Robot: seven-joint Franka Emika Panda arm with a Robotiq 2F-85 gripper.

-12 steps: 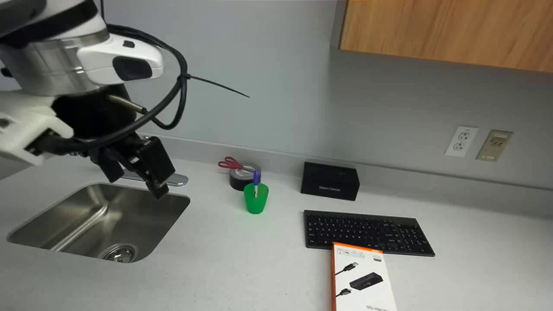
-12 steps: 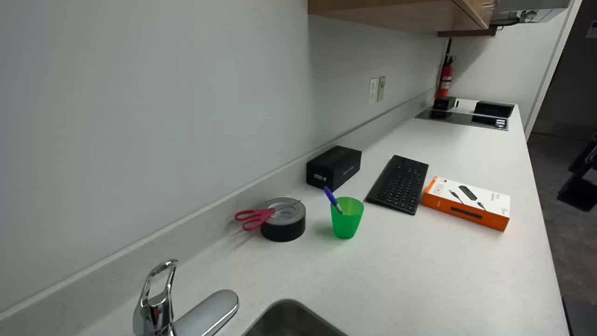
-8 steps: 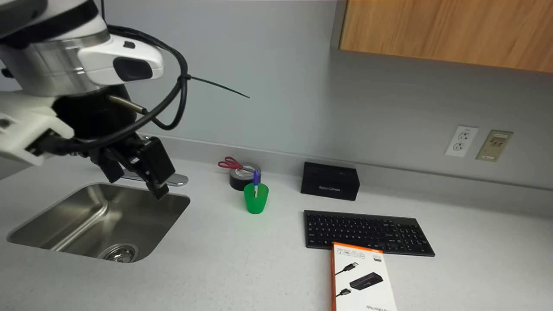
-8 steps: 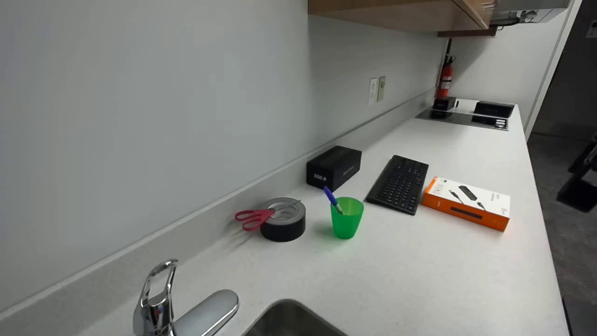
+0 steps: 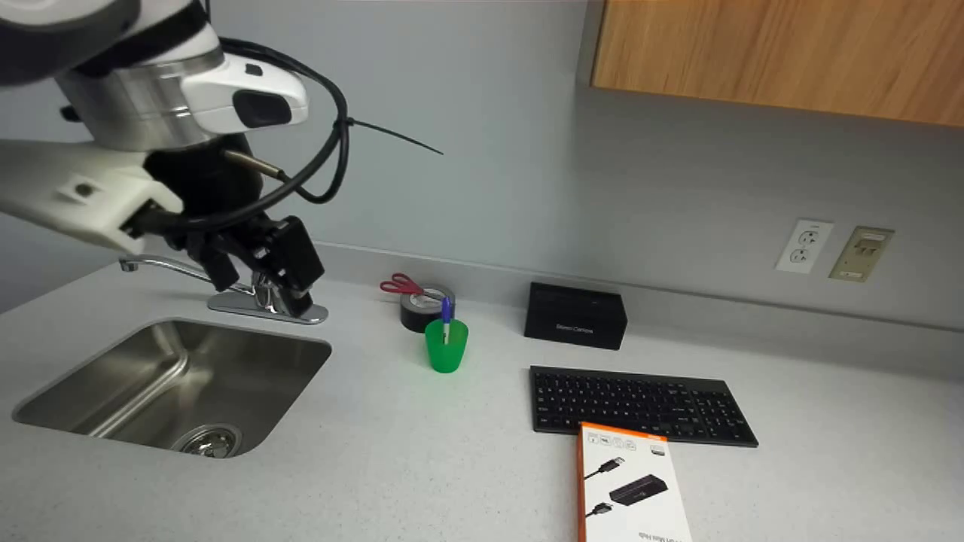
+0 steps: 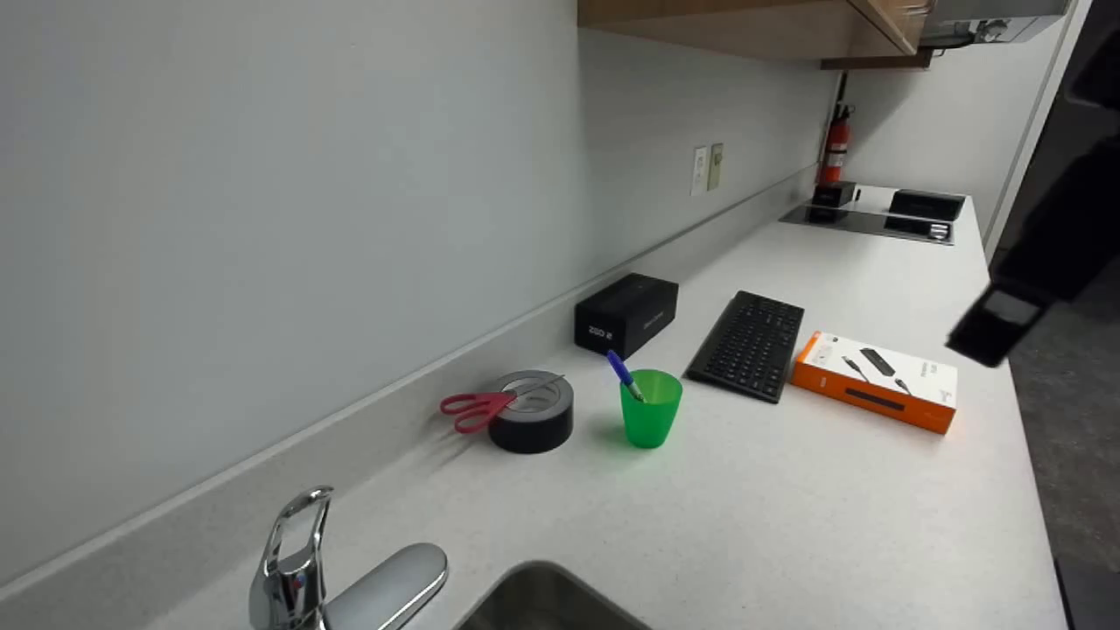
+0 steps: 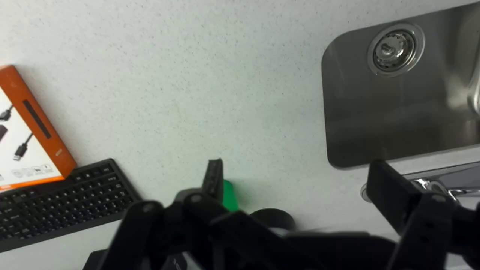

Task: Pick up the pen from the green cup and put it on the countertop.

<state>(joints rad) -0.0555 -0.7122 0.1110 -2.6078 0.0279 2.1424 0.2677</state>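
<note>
The pen (image 5: 446, 310), blue with a paler lower part, leans in the small green cup (image 5: 445, 354) with its blue end above the rim. Both also show in an exterior view, the pen (image 6: 621, 370) and the cup (image 6: 650, 422). The cup stands on the pale grey countertop (image 5: 376, 467). My gripper (image 5: 260, 292) is open and empty, high above the countertop near the sink. In the wrist view the fingers (image 7: 296, 163) are wide apart; one finger partly covers the cup (image 7: 229, 197), and the pen is hidden there.
A tape roll (image 6: 531, 429) with red scissors (image 6: 477, 409) on it stands beside the cup. A black box (image 5: 576, 316), a black keyboard (image 5: 640, 406) and a white-orange box (image 5: 636, 489) lie farther along. The steel sink (image 5: 173, 376) and faucet (image 5: 267, 301) are below the gripper.
The arm and gripper have moved right and slightly up in an exterior view, uncovering the faucet. A gripper finger now reaches farther in from the right edge. The pen and cup have not moved.
</note>
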